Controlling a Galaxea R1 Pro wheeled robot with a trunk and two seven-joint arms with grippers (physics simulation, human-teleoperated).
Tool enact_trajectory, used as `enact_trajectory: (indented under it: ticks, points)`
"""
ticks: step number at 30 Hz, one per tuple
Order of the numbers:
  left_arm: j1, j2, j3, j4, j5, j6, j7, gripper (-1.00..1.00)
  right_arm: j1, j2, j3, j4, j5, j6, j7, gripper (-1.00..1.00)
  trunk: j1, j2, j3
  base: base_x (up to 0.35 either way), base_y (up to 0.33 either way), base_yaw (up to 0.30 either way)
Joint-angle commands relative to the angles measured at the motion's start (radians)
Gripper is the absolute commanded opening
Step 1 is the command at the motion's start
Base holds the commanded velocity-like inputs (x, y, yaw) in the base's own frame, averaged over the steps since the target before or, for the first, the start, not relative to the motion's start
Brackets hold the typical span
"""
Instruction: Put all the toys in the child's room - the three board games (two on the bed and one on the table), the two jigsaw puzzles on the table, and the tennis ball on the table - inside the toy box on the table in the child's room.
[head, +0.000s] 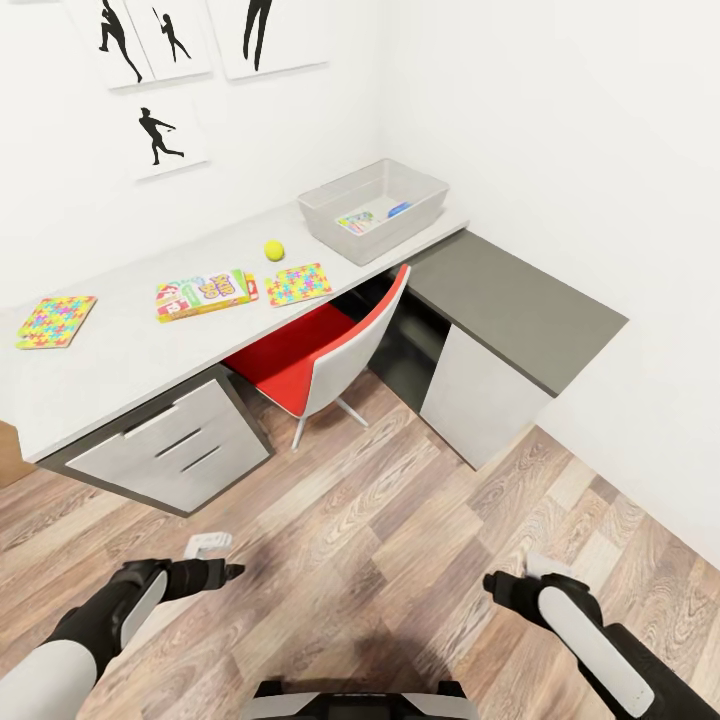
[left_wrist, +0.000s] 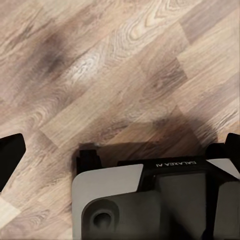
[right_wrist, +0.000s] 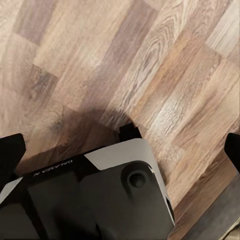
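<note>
Toys are lying along the worktop (head: 130, 350) against the wall, robot standing back on the wood floor (head: 400, 520). Toy box (head: 335, 235) is sitting at the far corner, already holding what looks like a white game box (head: 355, 222) and a small blue one (head: 399, 209). Green board game (head: 205, 294) is lying flat mid-worktop; one jigsaw puzzle (head: 299, 284) just beside it, above the red chair (head: 310, 360); second jigsaw puzzle (head: 56, 320) well apart toward the near end. Tennis ball (head: 274, 249) is resting between the green game and the bin.

Left claw (head: 215, 560) and right claw (head: 515, 580) are hanging low over the floor, both carrying nothing; wrist views are showing dark fingertips (left_wrist: 10, 155) spread wide at the frame edges.

Handling, as judgement: puzzles look thin, light, stiff, so likely needing an edge pinch, perhaps after sliding to the worktop lip. Green box looks rigid, best gripped across its narrow side. Ball looks light, prone to rolling, so grasp across the middle.
</note>
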Motion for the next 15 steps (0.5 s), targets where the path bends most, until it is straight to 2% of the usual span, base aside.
enact_trajectory:
  ticks: [1,4,11,15]
  points:
    - [0.000,0.001,-0.006,-0.003,0.006,0.007,0.001,1.00,-0.001,-0.001,-0.003,-0.004,-0.007,0.008,-0.008,1.00,0.001,-0.002,-0.001,0.000,0.000,0.000]
    - [-0.001,0.000,-0.009,-0.008,0.005,0.017,0.001,1.00,0.000,-0.001,-0.026,-0.010,-0.007,0.027,-0.007,1.00,0.001,-0.002,-0.001,0.000,0.000,0.000]
    - [-0.001,0.002,-0.010,-0.010,0.004,0.018,-0.002,1.00,0.011,-0.001,-0.039,-0.019,-0.005,0.029,-0.007,1.00,0.001,-0.002,-0.001,0.000,0.000,0.000]
    - [-0.001,0.003,-0.008,-0.011,0.004,0.017,-0.003,1.00,0.013,0.007,-0.040,-0.014,-0.005,0.028,-0.001,1.00,0.001,-0.002,-0.001,0.000,0.000,0.000]
